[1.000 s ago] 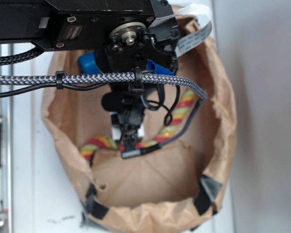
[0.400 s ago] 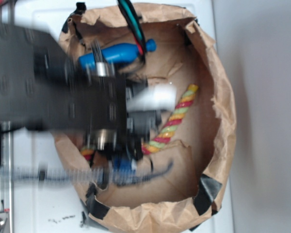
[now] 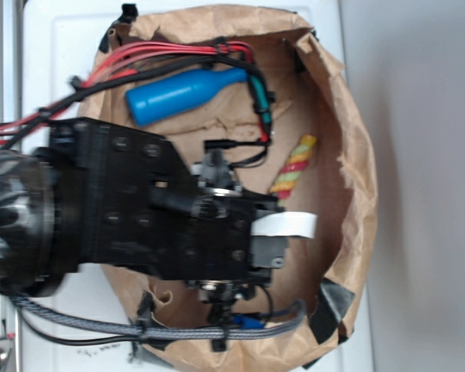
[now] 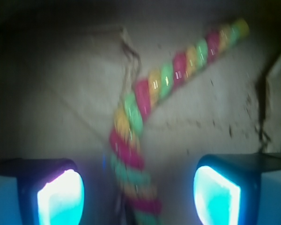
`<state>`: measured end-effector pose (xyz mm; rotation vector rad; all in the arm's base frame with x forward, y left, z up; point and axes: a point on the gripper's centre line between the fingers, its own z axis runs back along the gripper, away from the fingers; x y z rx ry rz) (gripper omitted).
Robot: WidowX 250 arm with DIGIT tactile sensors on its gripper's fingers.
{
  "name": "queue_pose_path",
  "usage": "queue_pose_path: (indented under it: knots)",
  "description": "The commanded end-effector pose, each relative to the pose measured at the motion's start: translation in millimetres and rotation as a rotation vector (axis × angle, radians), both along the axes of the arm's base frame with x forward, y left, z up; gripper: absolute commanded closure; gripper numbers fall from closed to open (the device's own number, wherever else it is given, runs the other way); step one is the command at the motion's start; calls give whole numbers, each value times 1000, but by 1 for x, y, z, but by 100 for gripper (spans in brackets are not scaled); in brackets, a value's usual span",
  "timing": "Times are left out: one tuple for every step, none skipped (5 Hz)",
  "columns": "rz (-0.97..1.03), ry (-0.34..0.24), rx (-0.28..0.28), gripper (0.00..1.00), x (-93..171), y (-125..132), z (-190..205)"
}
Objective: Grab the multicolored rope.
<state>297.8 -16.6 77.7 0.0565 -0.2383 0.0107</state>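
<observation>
The multicolored rope (image 4: 145, 93), twisted from red, yellow and green strands, lies on the brown paper floor of the bag and runs from the upper right down between my fingers. My gripper (image 4: 138, 194) is open, with one glowing pad (image 4: 61, 197) left of the rope and one (image 4: 215, 194) right of it, neither touching it. From the exterior view only the rope's far end (image 3: 294, 164) shows; the arm covers the rest and hides the gripper.
A blue bottle (image 3: 186, 93) lies at the back of the paper bag (image 3: 360, 155). Red and black wires (image 3: 178, 53) cross above it. The grey braided cable (image 3: 194, 332) hangs along the bag's front edge.
The arm has swung across the bag and now points right, covering most of the rope. The braided cable has moved from the back to the front edge.
</observation>
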Motion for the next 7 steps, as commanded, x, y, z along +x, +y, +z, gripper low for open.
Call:
queue_pose_path:
  knots:
    - [4, -63, 2, 0, 29, 5, -10]
    - [16, -87, 40, 0, 25, 8, -21]
    - [30, -149, 46, 100, 17, 12, -12]
    - [63, -219, 83, 100, 11, 18, -5]
    - [91, -251, 74, 100, 6, 26, 4]
    - [109, -244, 29, 100, 2, 32, 21]
    - [139, -234, -30, 100, -3, 36, 55]
